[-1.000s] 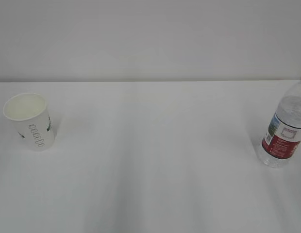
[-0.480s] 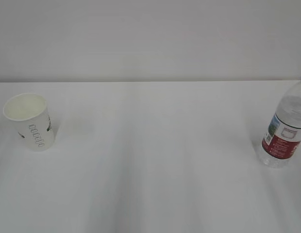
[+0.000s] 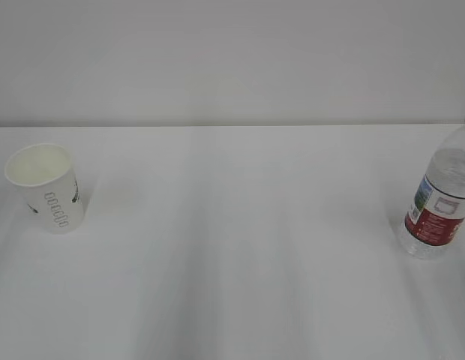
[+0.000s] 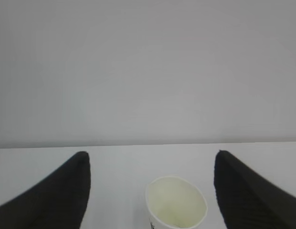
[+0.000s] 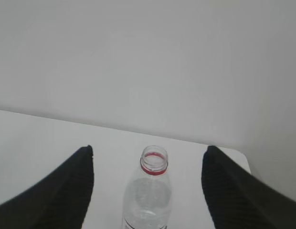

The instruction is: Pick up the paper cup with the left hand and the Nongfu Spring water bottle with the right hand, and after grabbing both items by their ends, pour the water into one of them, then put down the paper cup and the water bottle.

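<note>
A white table (image 3: 240,247) runs back to a plain pale wall (image 3: 232,60), and only two things stand on it. The paper cup (image 3: 46,187) is upright near the left edge of the exterior view, its dark lettering facing the camera. The Nongfu Spring water bottle (image 3: 439,196) stands upright at the far right, well apart from the cup, cut by the frame edge at its neck. The stretch of table between them is bare, so nothing stands between either thing and the arms.

Neither arm appears in the exterior view; only the wrist views show them. In the left wrist view the left hand (image 4: 150,164) has its two black fingers (image 4: 62,191) spread wide, with the cup (image 4: 176,202) below and between them, untouched, its cream inside looking dry. In the right wrist view the right hand (image 5: 148,160) likewise has its fingers (image 5: 62,186) wide apart, the bottle (image 5: 149,195) standing between them without contact. That view looks down on the bottle's uncapped mouth and red neck ring (image 5: 154,168), and shows the table's far right corner (image 5: 241,160)
</note>
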You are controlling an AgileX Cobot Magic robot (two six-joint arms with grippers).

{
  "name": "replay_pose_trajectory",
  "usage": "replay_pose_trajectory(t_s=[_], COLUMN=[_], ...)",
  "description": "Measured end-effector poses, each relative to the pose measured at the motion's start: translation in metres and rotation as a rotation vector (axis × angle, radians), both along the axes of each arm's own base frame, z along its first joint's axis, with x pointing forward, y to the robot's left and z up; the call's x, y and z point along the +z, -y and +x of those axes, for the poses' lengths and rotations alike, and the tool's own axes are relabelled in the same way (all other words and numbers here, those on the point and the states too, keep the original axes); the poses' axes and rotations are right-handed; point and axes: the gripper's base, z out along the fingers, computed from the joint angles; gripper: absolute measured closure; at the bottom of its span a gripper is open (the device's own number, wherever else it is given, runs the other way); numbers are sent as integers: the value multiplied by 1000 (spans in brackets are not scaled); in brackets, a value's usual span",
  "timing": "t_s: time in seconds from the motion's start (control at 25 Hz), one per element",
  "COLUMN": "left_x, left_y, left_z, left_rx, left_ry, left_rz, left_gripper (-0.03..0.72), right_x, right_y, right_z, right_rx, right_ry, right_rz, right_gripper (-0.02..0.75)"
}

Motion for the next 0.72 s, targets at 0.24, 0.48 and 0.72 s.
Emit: replay_pose_trajectory(t_s=[0.24, 0.48, 0.72], left_x=[-6, -12, -20], left_y=[1, 2, 2], left_z=[17, 32, 41], left_rx=[-6, -10, -11], left_ry=[-11, -26, -71], left_rz=[20, 22, 25], left_gripper=[101, 101, 101], right_x=[-5, -10, -15], right_y=[-2, -5, -7], right_z=[14, 30, 44], right_rx=[5, 12, 18], right_ry=[-29, -51, -69], right_rz=[-6, -9, -10], right_gripper=[204, 204, 204])
